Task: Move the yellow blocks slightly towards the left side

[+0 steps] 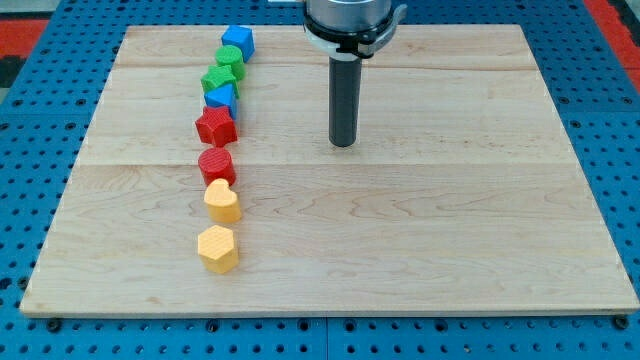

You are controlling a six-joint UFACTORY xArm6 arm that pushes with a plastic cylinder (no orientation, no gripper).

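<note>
arm (352,20) cut off by view's top; lower blue block (221,97) partly hidden behind red star (216,127).

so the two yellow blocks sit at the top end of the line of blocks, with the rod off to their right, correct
Not quite: the camera view shows the two yellow blocks at the bottom end of the line; a blue block is at the top. My tip is indeed off to their right.

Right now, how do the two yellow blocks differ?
The upper yellow block looks heart-shaped; the lower yellow block is hexagonal. The upper one sits right below the red block; the lower one ends the column, nearest the view's bottom. Both lie left of and below my tip.
</note>
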